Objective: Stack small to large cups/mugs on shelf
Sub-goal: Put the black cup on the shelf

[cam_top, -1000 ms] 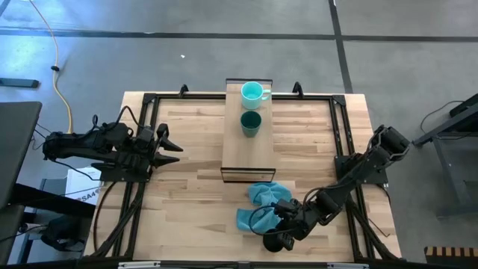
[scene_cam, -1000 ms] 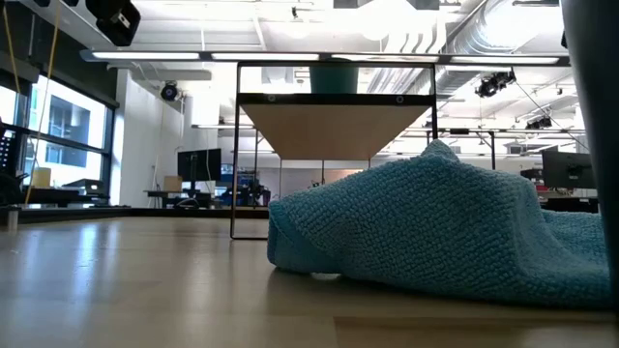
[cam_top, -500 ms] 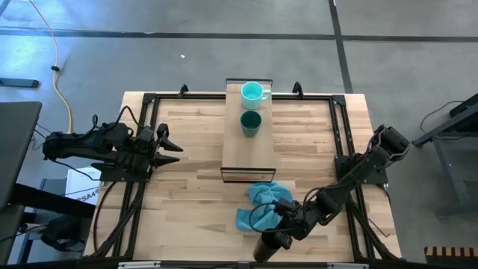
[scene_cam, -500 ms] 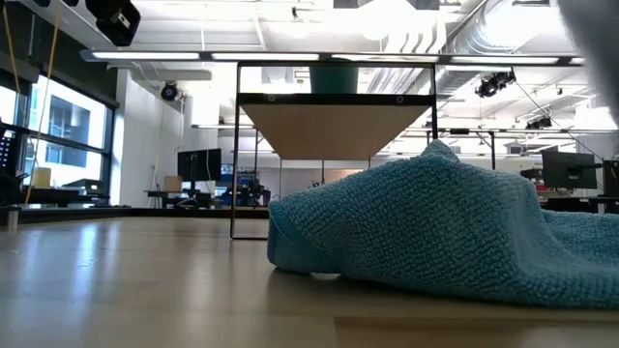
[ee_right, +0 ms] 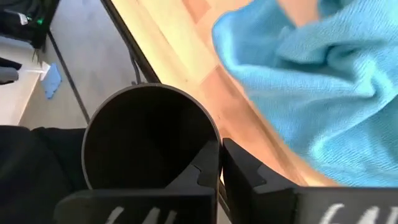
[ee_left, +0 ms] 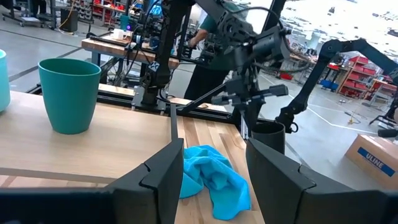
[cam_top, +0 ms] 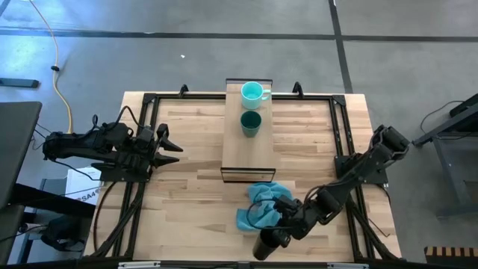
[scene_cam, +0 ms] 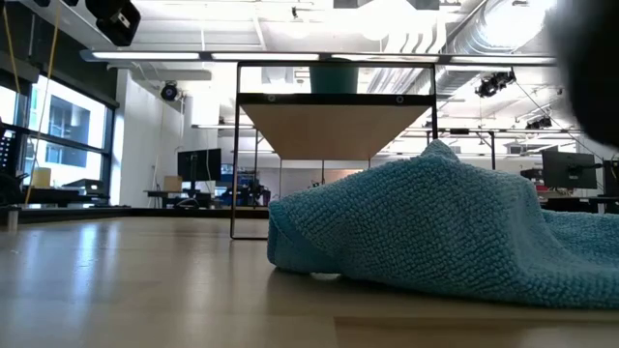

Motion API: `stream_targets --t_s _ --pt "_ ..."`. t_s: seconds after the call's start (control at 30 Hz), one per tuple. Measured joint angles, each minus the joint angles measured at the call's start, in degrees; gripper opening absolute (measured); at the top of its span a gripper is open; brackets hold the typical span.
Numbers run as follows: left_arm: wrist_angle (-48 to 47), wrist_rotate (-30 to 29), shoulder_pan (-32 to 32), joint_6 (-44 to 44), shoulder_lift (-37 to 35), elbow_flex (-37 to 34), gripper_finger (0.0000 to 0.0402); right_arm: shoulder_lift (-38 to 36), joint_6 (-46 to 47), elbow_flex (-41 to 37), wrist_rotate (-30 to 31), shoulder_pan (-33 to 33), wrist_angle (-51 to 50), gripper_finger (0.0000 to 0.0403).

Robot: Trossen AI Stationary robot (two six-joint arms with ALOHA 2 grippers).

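The black cup [cam_top: 264,243] hangs over the table's near edge with my right gripper [cam_top: 279,235] shut on it. The left wrist view shows that cup [ee_left: 268,135] beyond the blue cloth [ee_left: 212,178], and the right wrist view looks into its mouth [ee_right: 149,140]. The light turquoise mug [cam_top: 254,93] and the dark green cup [cam_top: 250,123] stand by their bases on the shelf [cam_top: 239,155]. At the table's left edge my left gripper [ee_left: 214,180] waits open and level. My right gripper pinches the black cup's wall at the rim [ee_right: 214,142], one finger [ee_right: 200,174] inside the cup and the other [ee_right: 244,169] outside. The fingers slant down from the table's right side. The cup [scene_cam: 590,82] hangs clear of the tabletop, mouth up.
The blue cloth [cam_top: 258,202] lies crumpled on the tabletop between the shelf's near end and the held cup. A dark frame [cam_top: 340,134] runs round the table. In the low view the shelf [scene_cam: 334,124] stands raised on thin dark legs.
My right gripper has risen with the black cup. The cup stood on the tabletop at the near right a second ago; now its base is well above the table. It has barely shifted sideways.
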Motion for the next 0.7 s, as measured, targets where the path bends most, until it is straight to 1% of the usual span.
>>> stream_targets --t_s 0.43,0.7 --pt "0.0 0.0 0.0 0.0 0.0 0.0 0.0163 0.0 -3.2 17.1 2.3 -4.7 -23.7 0.0" --pt "0.0 0.0 0.0 0.5 0.0 0.0 0.0163 0.0 -5.9 24.7 2.3 -9.1 -32.6 0.0"
